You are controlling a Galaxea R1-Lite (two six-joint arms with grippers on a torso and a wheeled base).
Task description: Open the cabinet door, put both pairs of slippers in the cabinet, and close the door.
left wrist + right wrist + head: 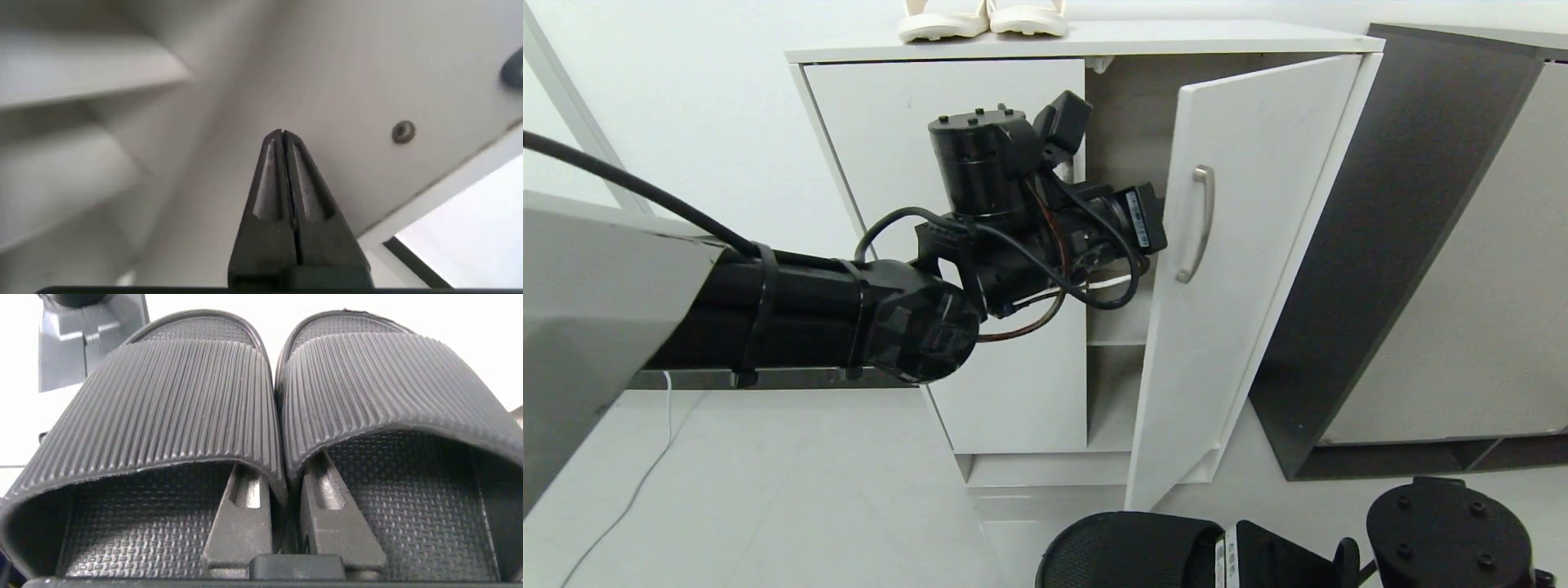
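Note:
The white cabinet (947, 122) has its left door shut and its right door (1250, 269) swung partly open, silver handle (1197, 222) facing out. My left arm reaches into the gap, and my left gripper (283, 137) is shut with nothing in it, its tips against the door's inner face. A white pair of slippers (982, 20) rests on the cabinet top. My right gripper (282, 502) is shut on the black pair of ribbed slippers (196, 400), pinching their adjoining inner walls. That pair (1131, 547) hangs low in front of the cabinet.
Inside the cabinet a shelf (1115, 331) divides the space, with room above and below. A dark grey cabinet (1380, 245) stands close to the right of the open door. Pale floor (792, 490) lies in front, with a thin cable on it.

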